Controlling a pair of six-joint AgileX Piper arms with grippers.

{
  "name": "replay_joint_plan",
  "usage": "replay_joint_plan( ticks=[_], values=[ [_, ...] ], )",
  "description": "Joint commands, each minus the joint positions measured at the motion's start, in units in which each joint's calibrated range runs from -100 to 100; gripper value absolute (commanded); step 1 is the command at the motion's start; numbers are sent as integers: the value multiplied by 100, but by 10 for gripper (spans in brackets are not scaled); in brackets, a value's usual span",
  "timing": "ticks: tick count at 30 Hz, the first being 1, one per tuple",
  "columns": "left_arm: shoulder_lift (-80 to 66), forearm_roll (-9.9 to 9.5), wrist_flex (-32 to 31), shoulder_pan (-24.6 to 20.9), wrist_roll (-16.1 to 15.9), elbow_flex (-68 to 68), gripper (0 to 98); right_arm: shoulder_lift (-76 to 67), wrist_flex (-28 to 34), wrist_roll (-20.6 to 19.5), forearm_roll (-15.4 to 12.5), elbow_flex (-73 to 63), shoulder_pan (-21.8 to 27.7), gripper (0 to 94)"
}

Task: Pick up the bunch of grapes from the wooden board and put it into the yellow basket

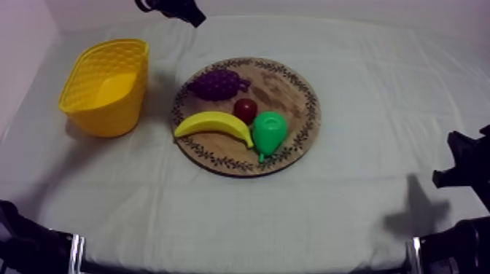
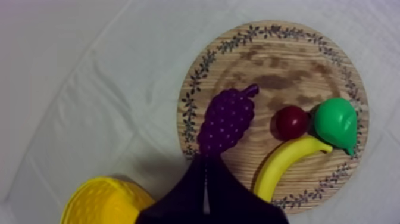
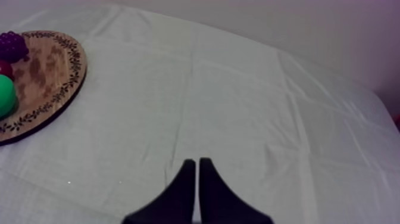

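The purple bunch of grapes (image 1: 216, 84) (image 2: 227, 120) lies on the far left part of the round wooden board (image 1: 292, 81) (image 2: 280, 53), beside a small red fruit (image 1: 245, 110), a banana (image 1: 214, 124) and a green pear (image 1: 268, 132). To the board's left stands the yellow basket (image 1: 108, 87) (image 2: 104, 202). My left gripper (image 1: 191, 16) (image 2: 206, 162) hangs high over the table's far side, shut into a narrow wedge, its tip over the near end of the grapes. My right gripper (image 3: 196, 162) (image 1: 467, 164) rests shut at the right side, over bare cloth.
The board's edge with the pear (image 3: 5, 95) and grapes (image 3: 12, 44) lies well off from the right gripper. Grey-white cloth (image 1: 364, 211) covers the table, with open room in front and to the right of the board.
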Motion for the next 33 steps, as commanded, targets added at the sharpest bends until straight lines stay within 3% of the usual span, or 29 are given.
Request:
replay_joint_plan(
  ticks=[1,10,11,16,20,24,33],
  values=[
    [-7,1,-18,-3,-7,24,0,-2,-1,1,1,-1,1,5],
    [-82,-5,-179,-5,-27,256,19,-2,-1,1,1,-1,1,5],
    [-98,-7,-206,-3,-36,302,78,-2,-1,1,1,-1,1,5],
    [-177,-3,-336,-13,-53,548,587,-2,-1,1,1,-1,1,5],
    [-233,-14,-511,-20,-96,815,782,-2,-1,1,1,-1,1,5],
    [-269,-1,-746,-14,-195,1052,838,-2,-1,1,1,-1,1,5],
    [-154,9,-858,-20,-342,1087,856,-2,-1,1,1,-1,1,5]
  ],
)
